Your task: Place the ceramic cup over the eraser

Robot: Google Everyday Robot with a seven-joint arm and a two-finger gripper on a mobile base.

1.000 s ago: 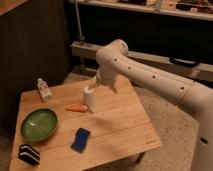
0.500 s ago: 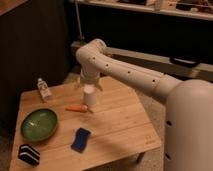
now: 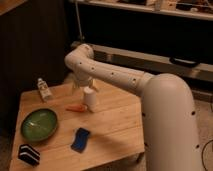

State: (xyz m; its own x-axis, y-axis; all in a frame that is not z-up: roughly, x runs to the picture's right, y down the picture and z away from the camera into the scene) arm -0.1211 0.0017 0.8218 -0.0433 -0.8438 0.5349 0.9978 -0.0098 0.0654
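Note:
The ceramic cup (image 3: 90,98), small, white and tapered, stands upright near the middle of the wooden table (image 3: 117,125). My gripper (image 3: 84,86) hangs at the end of the white arm, directly over the cup's top and slightly to its left, open; whether it touches the cup I cannot tell. The eraser (image 3: 28,154), a black block with white stripes, lies at the table's front left corner, far from the cup and the gripper.
An orange carrot-like piece (image 3: 76,108) lies just left of the cup. A green bowl (image 3: 39,123) sits at the left, a blue pad (image 3: 80,139) lies in front of the cup, and a small clear bottle (image 3: 44,89) stands at the back left.
The arm has swung left and its upper part now arches over the table's back edge. The gripper stays above the cup. The cup and the other things have not moved.

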